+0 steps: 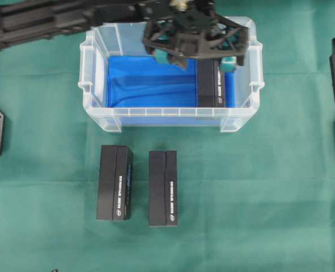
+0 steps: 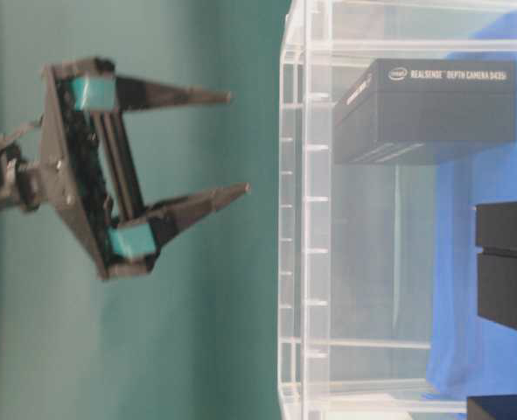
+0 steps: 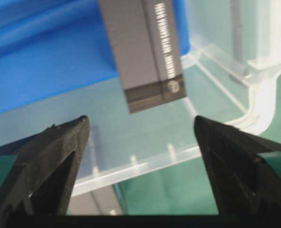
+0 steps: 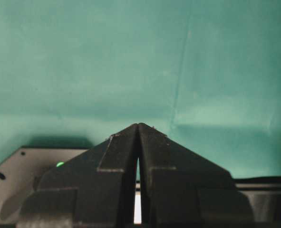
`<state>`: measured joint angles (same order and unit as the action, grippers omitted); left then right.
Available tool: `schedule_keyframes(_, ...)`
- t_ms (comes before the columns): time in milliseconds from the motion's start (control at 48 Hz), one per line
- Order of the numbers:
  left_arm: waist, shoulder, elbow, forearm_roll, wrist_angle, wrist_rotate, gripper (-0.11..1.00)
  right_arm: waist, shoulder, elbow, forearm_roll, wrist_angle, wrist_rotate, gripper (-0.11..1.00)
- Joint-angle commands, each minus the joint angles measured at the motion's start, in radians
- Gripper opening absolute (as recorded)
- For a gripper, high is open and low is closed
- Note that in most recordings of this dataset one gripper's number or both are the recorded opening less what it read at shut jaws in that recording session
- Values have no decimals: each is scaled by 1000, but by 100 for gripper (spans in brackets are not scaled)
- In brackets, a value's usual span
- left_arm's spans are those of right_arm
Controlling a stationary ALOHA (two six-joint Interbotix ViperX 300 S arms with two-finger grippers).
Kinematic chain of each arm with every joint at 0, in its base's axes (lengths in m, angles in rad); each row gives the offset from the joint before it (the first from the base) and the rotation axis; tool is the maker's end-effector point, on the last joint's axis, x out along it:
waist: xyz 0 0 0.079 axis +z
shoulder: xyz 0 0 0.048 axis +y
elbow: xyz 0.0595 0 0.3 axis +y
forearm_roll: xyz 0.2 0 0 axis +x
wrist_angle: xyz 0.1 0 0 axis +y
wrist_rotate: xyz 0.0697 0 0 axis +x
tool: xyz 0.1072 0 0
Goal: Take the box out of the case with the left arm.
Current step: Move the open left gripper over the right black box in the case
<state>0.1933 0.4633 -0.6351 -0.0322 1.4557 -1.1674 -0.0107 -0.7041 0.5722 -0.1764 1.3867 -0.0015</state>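
The box [image 1: 211, 83] lies flat on the blue lining at the right end of the case [image 1: 99, 110], its long side close along the right wall, and the left gripper [image 1: 196, 54] hangs above it with its fingers spread wide and nothing between them. The wrist view shows the box's near end framed between the two fingertips [image 3: 59, 147], with the clear rim of the case just below them. The main risk is that wall — there looks to be little room between box and plastic, so a finger coming down on that side could land on the rim or wedge against the wall instead of slipping past, and the light case might then shift or tip on the green cloth [image 1: 258, 198]. If the fingers straddle the box off-centre, closing would likely push it sideways against the wall or twist it, giving a grip on a corner that lets go during the lift. A smooth cardboard face may also slide through the pads if the squeeze is shallow. On the way out, a tilted box could catch the rim. Two other black boxes [image 1: 115, 182] lie on the cloth in front of the case, well apart from it. The right gripper [image 4: 138, 130] is clenched on nothing, off at the side.
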Motion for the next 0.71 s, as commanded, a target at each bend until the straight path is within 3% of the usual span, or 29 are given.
schedule_keyframes(0,5,15,-92,-2,26,3,97,0,-6,-6,-3,-2,-2,0)
schedule_keyframes(229,12,89,-187,-2,87,3,97,0,-37,-6,-3,-2,-2,0)
schedule_keyframes(688,14,109,-184,0,51,-2,97,0,-49,-3,-2,-2,-6,0)
